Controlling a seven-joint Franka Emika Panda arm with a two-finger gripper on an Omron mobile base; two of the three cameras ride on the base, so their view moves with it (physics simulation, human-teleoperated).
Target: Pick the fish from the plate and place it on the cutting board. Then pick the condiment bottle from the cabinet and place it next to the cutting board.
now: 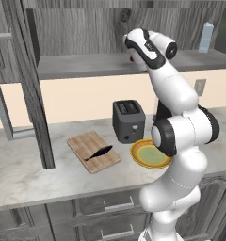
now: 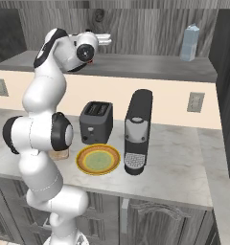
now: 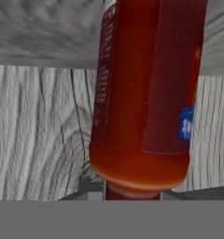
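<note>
Hand view has the condiment bottle (image 3: 146, 93) so close that one end of it is cut off, red body and dark label against the cabinet (image 3: 39, 140) back wall. From the left base view, the arm hides nearly all of the bottle on the shelf. The hand (image 2: 105, 40) is closed on the bottle. The fish (image 1: 99, 152) lies on the cutting board (image 1: 86, 143), beside the plate (image 1: 138, 157) on the tabletop (image 1: 20, 174).
</note>
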